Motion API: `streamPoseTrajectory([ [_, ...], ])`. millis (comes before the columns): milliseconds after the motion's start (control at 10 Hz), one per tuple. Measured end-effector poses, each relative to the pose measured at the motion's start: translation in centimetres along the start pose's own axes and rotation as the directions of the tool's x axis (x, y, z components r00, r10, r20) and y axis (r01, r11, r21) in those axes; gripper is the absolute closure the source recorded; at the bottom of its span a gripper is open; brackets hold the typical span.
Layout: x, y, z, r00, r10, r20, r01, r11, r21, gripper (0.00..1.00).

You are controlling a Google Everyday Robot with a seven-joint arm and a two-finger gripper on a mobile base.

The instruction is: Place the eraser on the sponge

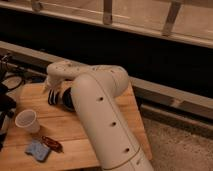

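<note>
Hovering low over the table (pixel 75 136), gripper (pixel 53 96) beside a dark object (pixel 67 103), grip state impossible to tell; small blue sponge (pixel 37 149) front-left, reddish piece (pixel 52 144) just beside.

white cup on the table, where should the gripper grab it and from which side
Probably pinch the white cup across its wall just under the rim, coming from its far side, where the gripper hangs over the table's back left part beside a dark round object. The cup stands upright, mouth up, narrowing downward, so a high side grip suits it.
</note>
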Motion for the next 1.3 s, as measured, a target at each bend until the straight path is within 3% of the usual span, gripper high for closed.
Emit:
streamPoseTrajectory([
  [100,-0.1,0.0,-0.3,1.0,-0.011,0.006,0.01,1.0,0.025,0.3],
  [200,-0.6,0.0,-1.4,1.0,-0.02,0.017,0.018,0.997,0.081,0.3],
  [300,-0.8,0.3,-2.3,1.0,-0.026,0.018,0.023,0.993,0.112,0.3],
  [400,-1.2,0.2,-3.2,1.0,-0.021,0.016,0.018,0.992,0.126,0.3],
  [600,-1.6,-0.5,-3.6,1.0,-0.009,0.008,0.008,0.992,0.13,0.3],
  [1000,-2.1,-1.1,-0.8,0.999,-0.02,-0.035,0.023,0.995,0.102,0.3],
  [1300,-2.5,0.0,1.1,0.997,-0.045,-0.069,0.05,0.996,0.077,0.3],
])
